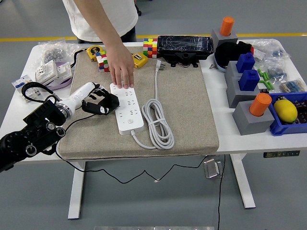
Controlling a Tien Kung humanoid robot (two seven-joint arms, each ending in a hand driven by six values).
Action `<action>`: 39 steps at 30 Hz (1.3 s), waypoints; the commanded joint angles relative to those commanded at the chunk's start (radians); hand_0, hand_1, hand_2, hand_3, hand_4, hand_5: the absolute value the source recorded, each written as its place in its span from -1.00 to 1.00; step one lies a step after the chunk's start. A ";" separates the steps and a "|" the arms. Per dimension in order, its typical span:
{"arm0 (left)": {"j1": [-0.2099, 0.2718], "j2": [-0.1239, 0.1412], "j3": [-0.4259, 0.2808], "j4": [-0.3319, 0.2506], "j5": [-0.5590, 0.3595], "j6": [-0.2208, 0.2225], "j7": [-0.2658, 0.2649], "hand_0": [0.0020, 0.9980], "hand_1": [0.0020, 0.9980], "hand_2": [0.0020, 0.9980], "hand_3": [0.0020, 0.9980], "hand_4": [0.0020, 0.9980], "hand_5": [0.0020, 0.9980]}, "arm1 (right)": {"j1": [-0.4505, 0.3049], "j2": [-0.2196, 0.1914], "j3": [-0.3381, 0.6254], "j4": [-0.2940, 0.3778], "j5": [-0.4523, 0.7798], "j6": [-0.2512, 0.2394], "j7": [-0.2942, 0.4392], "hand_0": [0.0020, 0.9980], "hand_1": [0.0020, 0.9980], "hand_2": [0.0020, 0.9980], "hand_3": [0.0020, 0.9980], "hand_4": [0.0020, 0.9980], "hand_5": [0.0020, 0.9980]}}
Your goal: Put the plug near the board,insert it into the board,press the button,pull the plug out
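Note:
The white power strip (127, 111) lies lengthwise on the beige mat (187, 110). Its white cable coils (157, 123) to the right and runs up to the plug (159, 65), which lies loose near the mat's far edge. My left hand (101, 101) rests on the mat against the strip's left side. Its black fingers are relaxed and are around a black plug with a cable. A person's hand (123, 73) reaches from the far side and presses down on the strip's far end. My right arm is out of view.
Two colour cubes (103, 61) (150, 47), two yellow tape measures (139, 60) and a black box (185, 46) line the mat's far edge. Grey blocks with blue and orange pegs (249, 96) and a blue bin (290, 115) stand right. Sockets and bags (48, 72) lie left.

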 joint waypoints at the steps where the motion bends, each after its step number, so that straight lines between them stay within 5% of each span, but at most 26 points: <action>1: 0.000 0.000 -0.001 -0.001 0.001 0.000 0.000 0.39 0.56 0.60 0.60 1.00 -0.72 | 0.000 0.000 0.000 0.000 0.000 0.000 0.000 0.22 0.35 0.38 0.15 0.83 -0.11; 9: 0.031 0.007 -0.067 -0.043 0.031 0.014 -0.008 0.39 0.56 0.61 0.61 1.00 -0.67 | 0.000 0.001 0.001 0.000 0.000 0.000 0.000 0.22 0.35 0.38 0.15 0.83 -0.11; 17: 0.167 0.018 -0.259 -0.180 0.062 0.144 -0.094 0.37 0.55 0.59 0.57 1.00 -0.55 | -0.003 0.001 -0.004 -0.001 -0.001 0.001 0.001 0.22 0.35 0.38 0.15 0.83 -0.11; 18: 0.188 0.020 -0.280 -0.202 0.062 0.161 -0.101 0.37 0.53 0.57 0.50 0.83 -0.29 | -0.003 0.001 -0.005 -0.001 -0.002 0.001 0.000 0.22 0.35 0.38 0.15 0.83 -0.11; 21: 0.241 0.027 -0.315 -0.255 0.061 0.197 -0.105 0.37 0.53 0.57 0.50 0.83 -0.29 | -0.002 0.000 -0.007 -0.001 -0.003 0.001 0.000 0.22 0.35 0.38 0.15 0.83 -0.11; 23: 0.286 0.039 -0.326 -0.305 0.072 0.212 -0.080 0.37 0.53 0.57 0.50 0.83 -0.29 | -0.002 -0.001 -0.008 0.000 -0.005 0.000 0.001 0.22 0.35 0.38 0.15 0.83 -0.11; 24: 0.309 0.046 -0.326 -0.332 0.082 0.216 -0.061 0.40 0.53 0.54 0.38 0.64 -0.04 | -0.001 -0.002 -0.008 0.000 -0.006 0.001 0.000 0.22 0.35 0.38 0.15 0.83 -0.11; 29: 0.372 0.059 -0.306 -0.403 0.131 0.199 0.021 0.40 0.53 0.54 0.38 0.64 -0.04 | -0.001 -0.002 -0.007 -0.002 -0.007 0.000 0.001 0.22 0.35 0.38 0.15 0.83 -0.11; 30: 0.377 0.057 -0.302 -0.407 0.139 0.196 0.029 0.55 0.61 0.58 0.41 0.56 0.00 | -0.001 -0.002 -0.007 -0.002 -0.007 0.000 0.001 0.22 0.35 0.38 0.15 0.83 -0.11; 39: 0.355 0.035 -0.274 -0.390 0.149 0.196 0.034 0.59 0.65 0.60 0.44 0.54 0.03 | 0.001 -0.004 -0.012 0.006 -0.007 -0.001 0.002 0.22 0.35 0.38 0.15 0.83 -0.11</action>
